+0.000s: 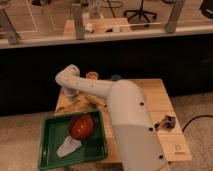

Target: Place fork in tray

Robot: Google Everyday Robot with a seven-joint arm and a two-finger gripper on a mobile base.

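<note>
The fork cannot be picked out with any certainty; thin pale shapes lie on the wooden table [161,100] around the middle of the frame, just above the tray's upper right corner, partly behind the white arm [125,125]. If one of them is the fork, it sits outside the tray, close to its rim.

The gripper [74,98] is at centre left, below the arm's elbow and just above the tray's top edge. Its claw is pressed together, and nothing can be seen pinched in it.

In my judgement the step in hand is lifting the fork. To do it well, the claw must stay shut on the slender handle, and lift clear of the raised rim before releasing.

The green tray [46,150] at lower left holds a red bowl [81,126] and a crumpled white item [68,148] below it.
</note>
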